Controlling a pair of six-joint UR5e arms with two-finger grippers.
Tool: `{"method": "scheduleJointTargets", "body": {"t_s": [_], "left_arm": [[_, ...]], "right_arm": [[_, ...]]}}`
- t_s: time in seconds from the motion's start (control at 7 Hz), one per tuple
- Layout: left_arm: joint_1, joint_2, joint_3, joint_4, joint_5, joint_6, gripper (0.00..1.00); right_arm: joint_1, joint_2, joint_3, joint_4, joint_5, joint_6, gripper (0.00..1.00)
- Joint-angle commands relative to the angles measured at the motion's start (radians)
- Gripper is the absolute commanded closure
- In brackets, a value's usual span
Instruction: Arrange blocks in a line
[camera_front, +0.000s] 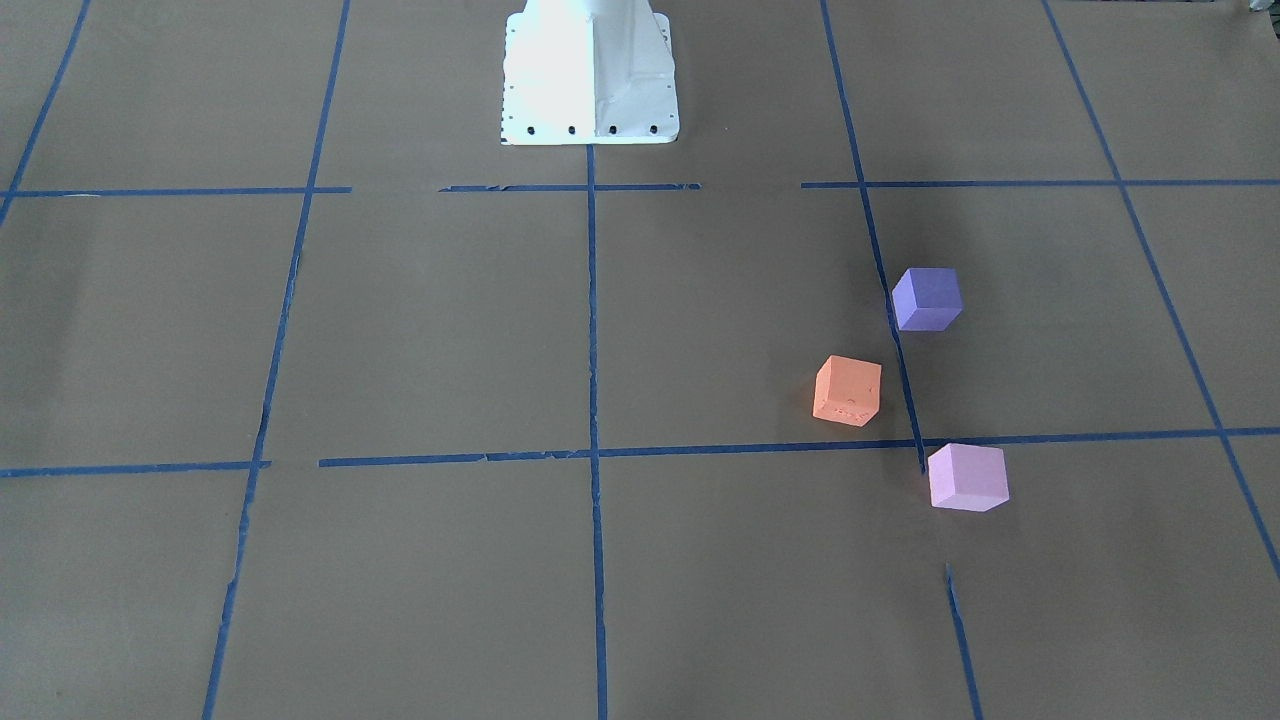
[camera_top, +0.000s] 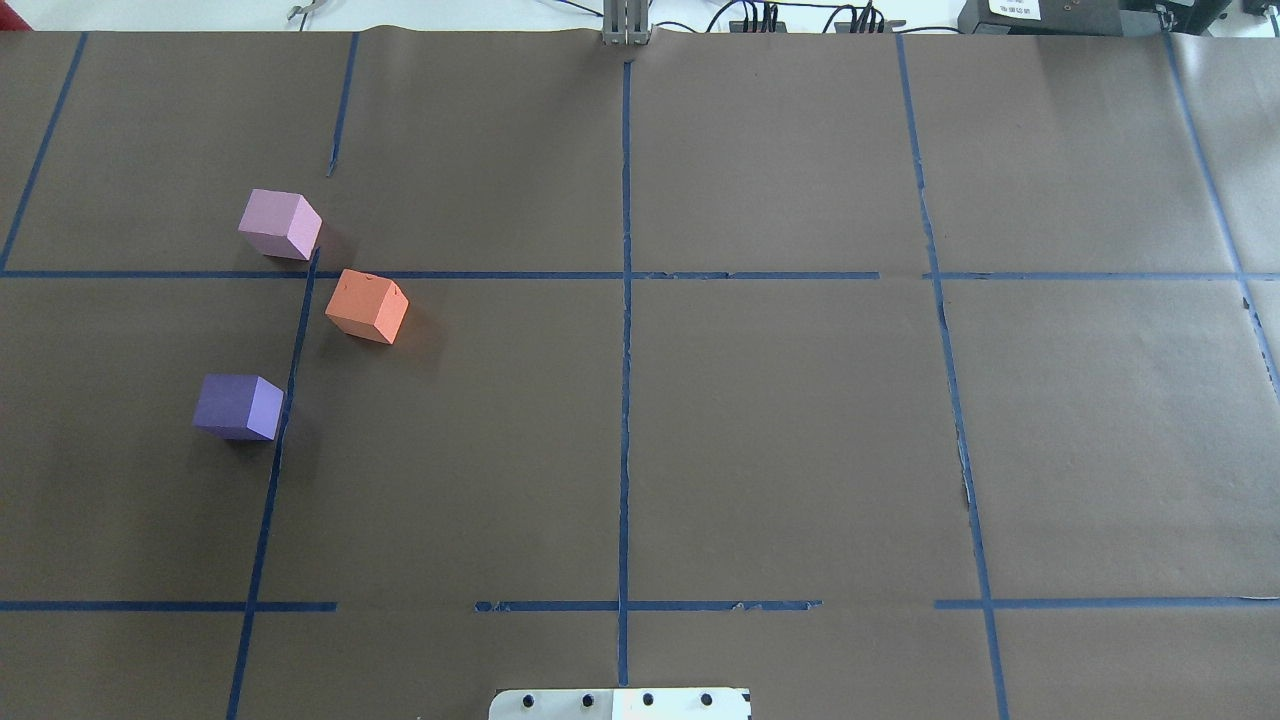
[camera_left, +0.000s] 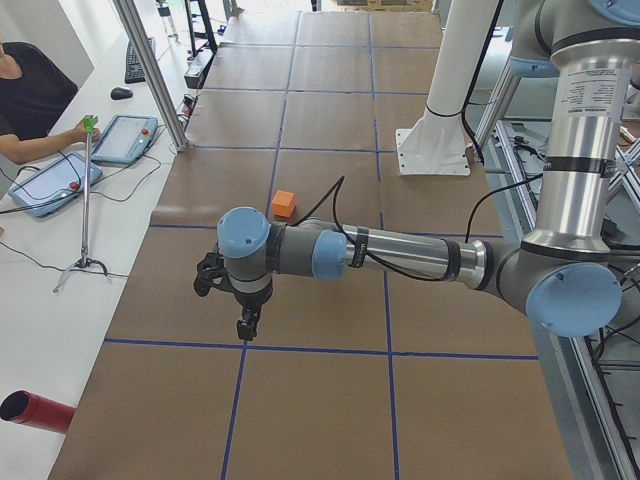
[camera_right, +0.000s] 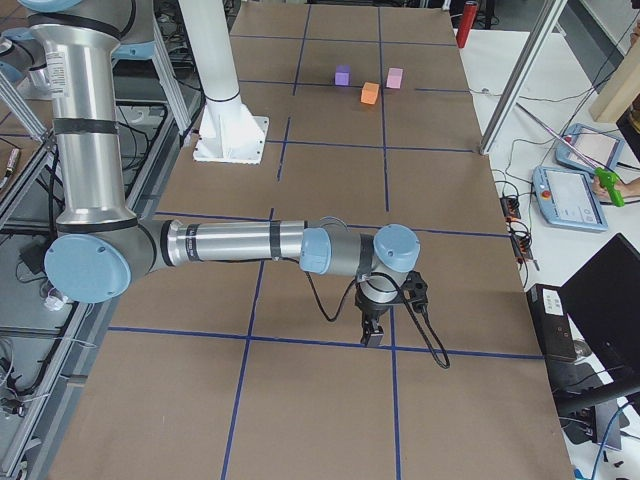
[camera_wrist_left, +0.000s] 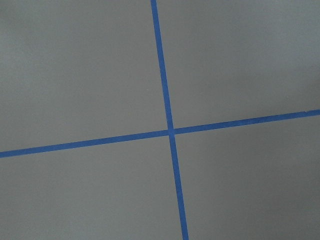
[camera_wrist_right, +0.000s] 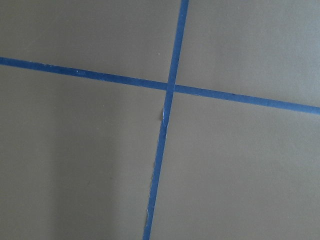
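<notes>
Orange block (camera_top: 367, 307), purple block (camera_top: 238, 407), pink block (camera_top: 280, 224) — clustered, all apart — left pincer (camera_left: 245, 327), right pincer (camera_right: 372, 337): spread unclear.

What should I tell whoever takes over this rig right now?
Left gripper and right gripper: both hang over the table away from the blocks. Neither holds a block. Open or shut cannot be told.
Blocks: orange block, purple block and pink block sit apart on the robot's left side, with the orange one offset toward the centre.
Done: nothing.
Left: bring all three into one line.
</notes>
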Motion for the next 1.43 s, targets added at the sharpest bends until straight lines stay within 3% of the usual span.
{"method": "scheduleJointTargets", "body": {"t_s": [0.0,0.43,0.57,1.0,1.29], "left_arm": [[0.0,0.007,-0.009,0.001,0.0,0.0,0.0],[0.001,-0.008,-0.022,-0.002,0.0,-0.003,0.0],[0.003,-0.006,-0.102,0.001,0.003,-0.047,0.0],[0.194,-0.032,-0.296,0.013,0.003,-0.379,0.0],[0.364,-0.157,-0.318,0.015,0.005,-0.578,0.0]], "right_arm": [[0.0,0.0,0.0,0.0,0.0,0.0,0.0],[0.0,0.0,0.0,0.0,0.0,0.0,0.0],[0.0,0.0,0.0,0.0,0.0,0.0,0.0],[0.0,0.0,0.0,0.0,0.0,0.0,0.0],[0.0,0.0,0.0,0.0,0.0,0.0,0.0]]}}
